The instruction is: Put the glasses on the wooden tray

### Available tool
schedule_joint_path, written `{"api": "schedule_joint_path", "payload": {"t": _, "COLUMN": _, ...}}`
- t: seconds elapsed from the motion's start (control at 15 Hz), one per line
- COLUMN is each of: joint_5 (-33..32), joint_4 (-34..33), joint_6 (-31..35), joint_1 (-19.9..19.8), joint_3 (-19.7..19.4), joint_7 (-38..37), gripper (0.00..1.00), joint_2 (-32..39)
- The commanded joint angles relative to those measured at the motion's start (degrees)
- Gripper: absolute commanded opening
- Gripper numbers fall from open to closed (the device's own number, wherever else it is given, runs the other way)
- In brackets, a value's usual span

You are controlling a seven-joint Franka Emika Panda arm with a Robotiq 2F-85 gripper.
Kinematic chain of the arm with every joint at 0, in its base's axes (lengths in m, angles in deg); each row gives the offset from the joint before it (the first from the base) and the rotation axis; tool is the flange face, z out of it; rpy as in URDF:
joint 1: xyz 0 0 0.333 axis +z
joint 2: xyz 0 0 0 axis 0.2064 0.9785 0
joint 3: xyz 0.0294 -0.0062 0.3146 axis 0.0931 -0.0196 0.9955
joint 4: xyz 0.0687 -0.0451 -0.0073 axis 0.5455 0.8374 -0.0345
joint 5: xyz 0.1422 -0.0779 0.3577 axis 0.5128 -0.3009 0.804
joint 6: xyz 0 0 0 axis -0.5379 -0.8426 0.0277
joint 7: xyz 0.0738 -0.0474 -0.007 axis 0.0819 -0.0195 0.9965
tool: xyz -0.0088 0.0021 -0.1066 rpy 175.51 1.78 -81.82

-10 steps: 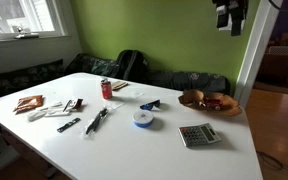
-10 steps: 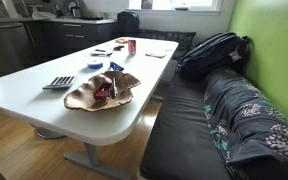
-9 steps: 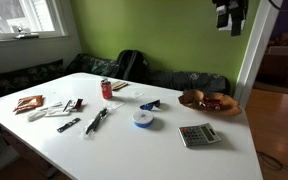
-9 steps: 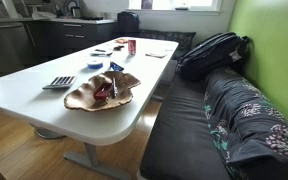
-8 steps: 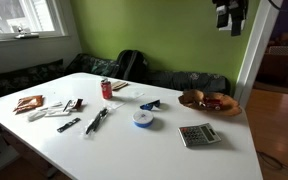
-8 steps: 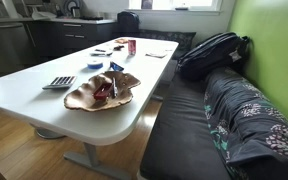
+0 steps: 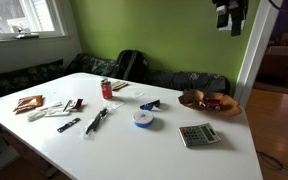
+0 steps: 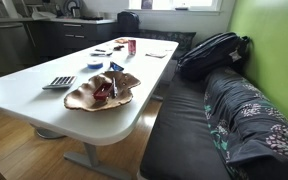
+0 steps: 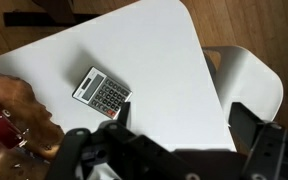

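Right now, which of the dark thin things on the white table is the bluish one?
The small dark blue folded glasses, next to the round white disc on the side toward the oval wooden tray. The long black pens lie farther from that tray.

Observing the wooden tray [image 8: 77,100] sitting at the near right corner of the white table [image 8: 34,92], with reddish pieces lying inside. Noting the glasses [image 8: 115,67] lying just behind the tray's far rim; contact not determinable. Recording a grey calculator [image 8: 59,82] resting flat near the left edge, apart from the tray. Seeing a round disc [image 8: 94,64] lying farther back and a red can [image 8: 131,46] standing upright towards the far edge. Logging a black backpack [image 8: 212,52] leaning on the bench [image 8: 184,130] past the right edge.
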Motion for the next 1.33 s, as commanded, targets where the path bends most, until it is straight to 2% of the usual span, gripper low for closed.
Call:
{"api": "schedule_joint_path", "payload": {"t": 0.0, "joint_5": 0.3, "joint_4": -0.1, "joint_6": -0.2, "joint_1": -1.0, "joint_3": 0.8, "joint_7": 0.2, "gripper": 1.0, "joint_2": 0.0}}
{"api": "schedule_joint_path", "payload": {"t": 0.4, "joint_5": 0.3, "joint_4": -0.1, "joint_6": -0.2, "joint_1": -1.0, "joint_3": 0.8, "joint_7": 0.2, "gripper": 1.0, "joint_2": 0.0}}
{"api": "schedule_joint_path", "payload": {"t": 0.53, "joint_5": -3.0, "joint_4": -0.7, "joint_6": 2.0, "joint_1": -1.6, "joint_3": 1.1, "joint_7": 2.1, "gripper": 1.0, "joint_2": 2.4}}
{"api": "schedule_joint_path", "payload": {"t": 0.73, "joint_5": -8.1, "joint_4": -3.2, "joint_6": 7.0, "joint_1": -2.3, "joint_3": -0.4, "joint_7": 11.6, "gripper": 1.0, "joint_2": 9.9}}
{"api": "schedule_joint_path", "payload": {"t": 0.8, "joint_5": -9.1, "joint_4": -4.5, "joint_6": 8.7, "joint_1": -2.4, "joint_3": -1.4, "joint_7": 17.1, "gripper": 1.0, "joint_2": 13.4}}
{"api": "schedule_joint_path", "payload": {"t": 1.0, "joint_5": -14.0, "joint_4": -10.3, "joint_6": 11.7, "joint_1": -3.6, "joint_3": -2.3, "joint_7": 26.7, "gripper": 1.0, "joint_2": 23.4}}
{"api": "schedule_joint_path", "payload": {"t": 1.27, "joint_5": -21.7, "joint_4": -20.6, "joint_6": 15.4, "joint_1": -3.4, "joint_3": -0.8, "joint_7": 31.8, "gripper": 1.0, "joint_2": 37.7}}
